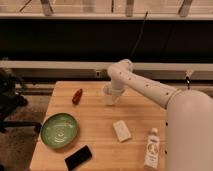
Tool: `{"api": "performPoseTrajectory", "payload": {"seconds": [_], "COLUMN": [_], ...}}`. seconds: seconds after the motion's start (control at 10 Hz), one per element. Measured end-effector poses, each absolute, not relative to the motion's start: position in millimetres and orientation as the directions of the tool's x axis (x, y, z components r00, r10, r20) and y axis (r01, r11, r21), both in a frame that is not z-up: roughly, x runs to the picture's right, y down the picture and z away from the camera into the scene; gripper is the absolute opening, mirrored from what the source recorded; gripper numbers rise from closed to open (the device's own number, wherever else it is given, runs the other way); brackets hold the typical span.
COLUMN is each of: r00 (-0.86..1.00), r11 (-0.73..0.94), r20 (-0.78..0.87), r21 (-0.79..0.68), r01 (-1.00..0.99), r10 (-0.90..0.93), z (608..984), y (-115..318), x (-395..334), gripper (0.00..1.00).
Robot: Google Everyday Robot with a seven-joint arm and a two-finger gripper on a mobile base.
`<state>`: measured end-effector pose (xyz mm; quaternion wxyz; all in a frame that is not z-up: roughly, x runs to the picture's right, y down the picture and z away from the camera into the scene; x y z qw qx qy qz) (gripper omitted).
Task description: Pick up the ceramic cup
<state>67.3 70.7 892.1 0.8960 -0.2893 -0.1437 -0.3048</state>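
The ceramic cup (pixel 108 95) is a small white cup standing on the wooden table (pixel 97 117) near its far middle, partly covered by my arm's end. My gripper (pixel 112 92) is down at the cup, right over and around it, at the end of the white arm (pixel 145 87) that reaches in from the right.
A red object (pixel 77 95) lies at the far left. A green plate (pixel 59 130) sits at the front left, a black phone (pixel 78 157) at the front edge. A white rectangular block (pixel 121 130) lies mid-table, a white labelled bottle (pixel 151 148) at the front right. A dark chair (pixel 11 97) stands to the left.
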Motion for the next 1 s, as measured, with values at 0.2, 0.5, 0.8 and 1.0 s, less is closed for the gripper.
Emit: {"api": "performPoseTrajectory", "payload": {"seconds": [0.2, 0.5, 0.8, 1.0], "r00": [0.772, 0.773, 0.777, 0.779], "r11": [0.647, 0.649, 0.654, 0.661], "r20": [0.433, 0.432, 0.421, 0.413], "r21": [-0.429, -0.427, -0.425, -0.418], "r01": [0.631, 0.629, 0.625, 0.623], "r10": [-0.466, -0.465, -0.468, -0.472], "z": [889, 884, 867, 851], "y": [66, 54, 30, 10], "x": [69, 72, 79, 84], "gripper": [0.00, 0.00, 0.00, 0.00]}}
